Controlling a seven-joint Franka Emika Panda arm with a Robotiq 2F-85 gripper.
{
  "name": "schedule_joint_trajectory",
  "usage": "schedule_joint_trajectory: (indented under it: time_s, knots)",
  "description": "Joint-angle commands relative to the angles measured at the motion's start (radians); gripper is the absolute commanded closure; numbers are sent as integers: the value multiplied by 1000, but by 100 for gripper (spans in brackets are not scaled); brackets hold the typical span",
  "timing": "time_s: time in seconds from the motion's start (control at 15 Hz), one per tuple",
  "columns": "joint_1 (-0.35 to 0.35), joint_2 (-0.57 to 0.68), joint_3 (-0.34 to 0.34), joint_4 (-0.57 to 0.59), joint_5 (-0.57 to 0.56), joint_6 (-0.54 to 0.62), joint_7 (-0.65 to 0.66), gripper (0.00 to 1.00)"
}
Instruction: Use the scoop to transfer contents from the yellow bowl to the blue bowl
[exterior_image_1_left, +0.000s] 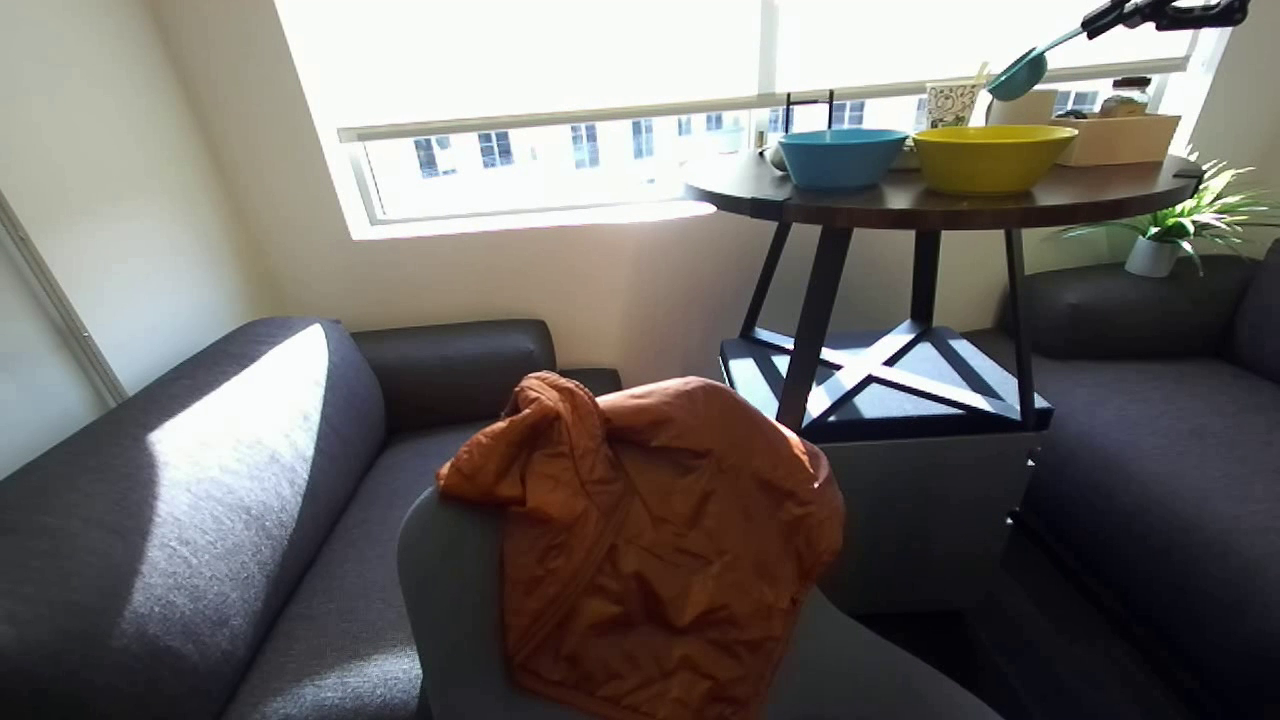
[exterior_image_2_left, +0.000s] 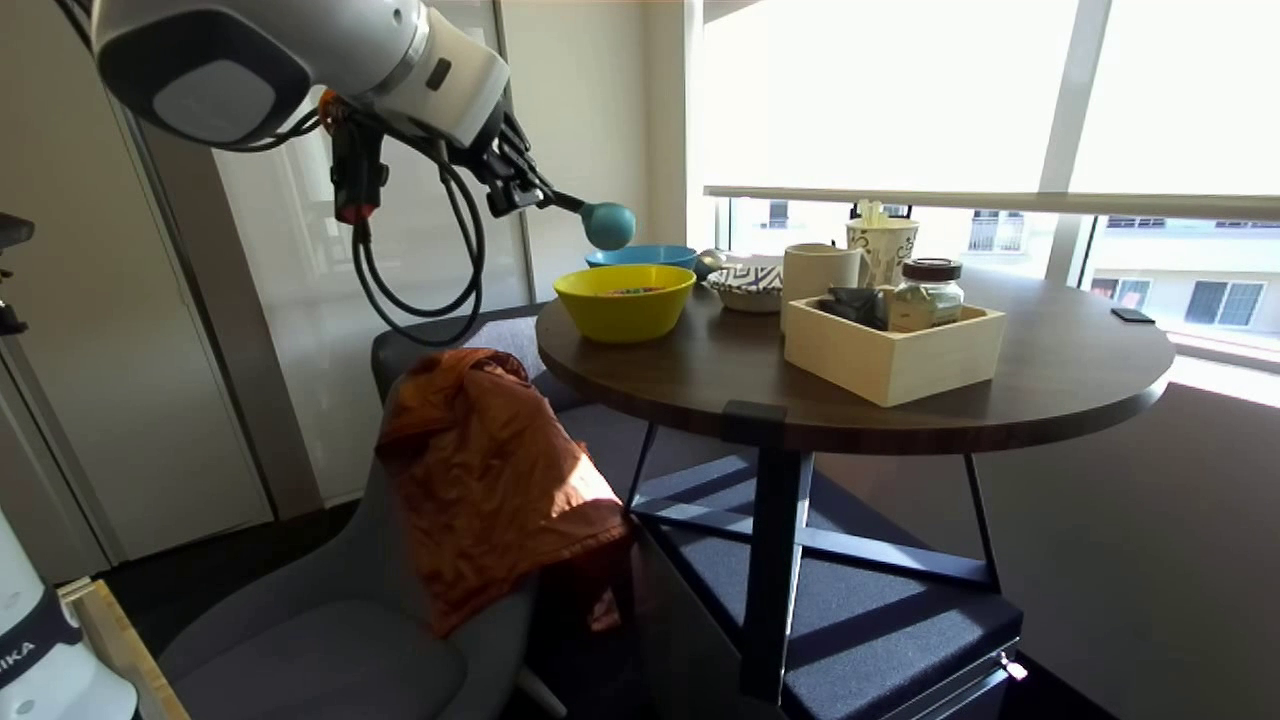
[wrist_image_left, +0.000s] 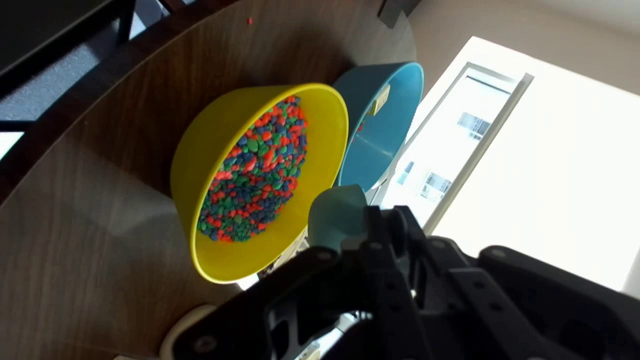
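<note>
Wrist view showed the end effector (wrist_image_left: 390, 225) clamped on the teal scoop (wrist_image_left: 336, 215), the yellow bowl (wrist_image_left: 321, 142) ahead of it holding many coloured pebbles (wrist_image_left: 260, 175) and the blue bowl (wrist_image_left: 387, 135) beyond showing few, so most transfer probably remained.

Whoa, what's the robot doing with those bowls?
The robot's gripper is gripping a blue-green scoop, up above the yellow bowl. That bowl holds lots of red, green and blue bits. The blue bowl sits beside it, with a few red bits visible inside. The job is to scoop the bits over into it; whether the scoop holds any right now, I can't see.
</note>
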Motion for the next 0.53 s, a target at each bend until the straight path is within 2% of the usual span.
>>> schedule_joint_trajectory:
  time_s: [0.0, 0.07, 0.27, 0.4, 0.47]
  knots:
    - [-106, 92, 124, 74, -1, -146, 40, 98]
    - [-187, 150, 201, 106, -34, -186, 89, 98]
    - [-351, 243, 360, 228, -99, -281, 178, 98]
    - [-459, 290, 440, 327, -186, -404, 238, 98]
    - [-489, 313, 454, 389, -222, -500, 253, 98]
